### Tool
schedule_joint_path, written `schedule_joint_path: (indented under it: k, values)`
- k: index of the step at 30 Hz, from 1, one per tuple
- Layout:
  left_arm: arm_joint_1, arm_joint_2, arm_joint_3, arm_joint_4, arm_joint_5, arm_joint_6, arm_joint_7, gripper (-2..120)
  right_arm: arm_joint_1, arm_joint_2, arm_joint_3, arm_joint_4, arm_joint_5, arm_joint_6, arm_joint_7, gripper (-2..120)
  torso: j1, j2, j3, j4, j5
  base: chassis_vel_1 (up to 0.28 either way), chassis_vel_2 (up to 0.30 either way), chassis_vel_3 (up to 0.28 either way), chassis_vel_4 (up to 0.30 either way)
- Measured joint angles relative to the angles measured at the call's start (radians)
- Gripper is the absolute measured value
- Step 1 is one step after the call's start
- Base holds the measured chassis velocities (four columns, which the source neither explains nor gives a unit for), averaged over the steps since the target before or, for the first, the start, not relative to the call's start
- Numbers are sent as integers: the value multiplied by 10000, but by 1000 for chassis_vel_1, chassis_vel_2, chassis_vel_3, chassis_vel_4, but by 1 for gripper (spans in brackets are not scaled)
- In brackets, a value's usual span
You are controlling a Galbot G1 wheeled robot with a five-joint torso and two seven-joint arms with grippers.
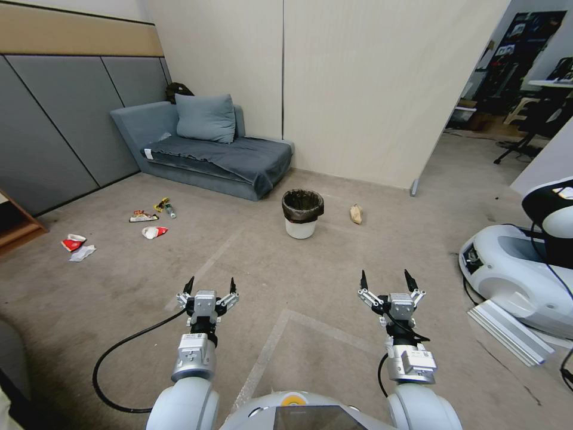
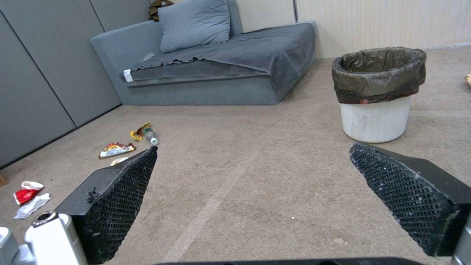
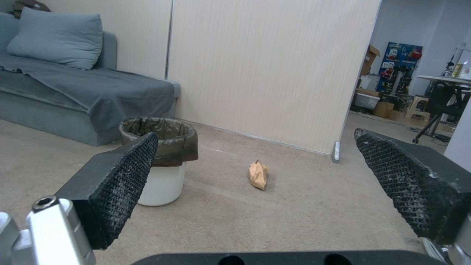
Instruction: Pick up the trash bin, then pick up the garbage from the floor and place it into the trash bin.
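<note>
Head view: trash bin (image 1: 302, 214) upright on carpet, centre, near sofa (image 1: 209, 152). Left gripper (image 1: 209, 286) and right gripper (image 1: 389, 280) raised above floor, fingers spread wide, holding nothing. Wrappers and cups (image 1: 146, 224) scattered far left; crumpled tan paper bag just right of bin.

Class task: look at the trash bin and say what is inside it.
The trash bin holds a dark bag liner folded over its rim. Its bottom is hidden, so any contents cannot be seen.
</note>
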Motion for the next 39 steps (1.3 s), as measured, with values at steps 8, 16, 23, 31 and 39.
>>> schedule_joint_path:
  k: [8,16,23,31,39]
  values:
    - [-13,-4,-10,58,62,-88,104,100,23,18,16,-67,52,80,-67,100,0,0,0,0,0,0,0,0,0]
    - [-26,13,6,110,28,-89,120,100,35,15,42,-175,49,171,-277,100,0,0,0,0,0,0,0,0,0]
    - [-37,13,23,142,66,-89,118,100,39,10,39,-223,52,212,-320,100,0,0,-1,0,0,0,0,0,0]
    - [-36,7,39,174,100,-97,97,100,56,5,39,-261,66,255,-327,100,0,0,-1,0,-1,-129,134,116,-134]
    - [-35,2,74,184,128,-98,94,100,58,1,39,-266,66,262,-333,100,0,0,1,1,-2,-215,227,218,-209]
